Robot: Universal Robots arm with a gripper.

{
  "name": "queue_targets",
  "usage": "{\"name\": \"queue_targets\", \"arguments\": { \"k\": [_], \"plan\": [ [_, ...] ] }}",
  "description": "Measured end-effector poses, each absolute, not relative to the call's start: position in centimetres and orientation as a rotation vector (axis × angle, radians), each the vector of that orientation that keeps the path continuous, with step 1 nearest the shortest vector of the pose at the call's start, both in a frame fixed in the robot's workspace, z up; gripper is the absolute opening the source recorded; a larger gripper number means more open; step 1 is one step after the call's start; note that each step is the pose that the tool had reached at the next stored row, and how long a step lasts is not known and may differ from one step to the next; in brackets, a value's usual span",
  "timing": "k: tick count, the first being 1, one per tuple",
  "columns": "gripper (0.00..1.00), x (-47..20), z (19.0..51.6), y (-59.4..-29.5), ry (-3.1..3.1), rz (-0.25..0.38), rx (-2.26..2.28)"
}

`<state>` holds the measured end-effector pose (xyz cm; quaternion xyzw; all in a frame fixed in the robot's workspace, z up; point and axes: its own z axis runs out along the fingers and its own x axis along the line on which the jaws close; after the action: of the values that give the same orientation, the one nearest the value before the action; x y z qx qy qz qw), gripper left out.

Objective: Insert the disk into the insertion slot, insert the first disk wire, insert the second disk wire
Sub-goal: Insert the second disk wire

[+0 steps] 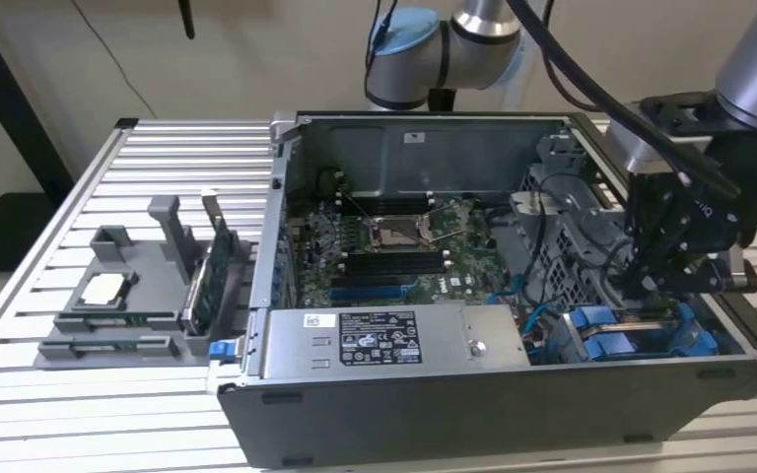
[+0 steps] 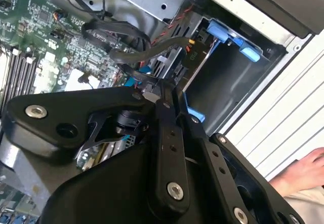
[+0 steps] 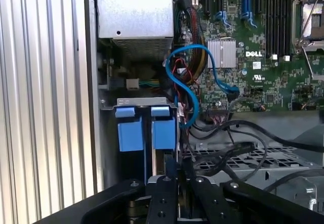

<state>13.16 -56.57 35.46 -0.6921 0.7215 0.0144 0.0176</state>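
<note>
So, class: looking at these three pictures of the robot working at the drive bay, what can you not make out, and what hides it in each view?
- Gripper fingertips: in the exterior view they sink behind the blue carriers; in both wrist views the black linkage covers them.
- Disk: whether it is seated in the insertion slot cannot be told; the gripper body hides the slot's near end in the first wrist view.
- Hand: cut off by the second wrist view's edge.

The silver-and-blue jointed robot arm (image 1: 477, 30) reached down from above at the exterior view's right, its black linkage-fingered gripper (image 1: 668, 281) pointed downward, fingers (image 2: 169, 148) drawn close together in both wrist views.
</note>
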Motion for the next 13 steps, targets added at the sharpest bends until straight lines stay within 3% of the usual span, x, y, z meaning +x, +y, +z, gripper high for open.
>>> {"name": "queue_targets", "arguments": {
  "k": [13],
  "plan": [
    [0.16,13.73,34.80,-56.92,2.235,0.035,-2.147]
  ]
}}
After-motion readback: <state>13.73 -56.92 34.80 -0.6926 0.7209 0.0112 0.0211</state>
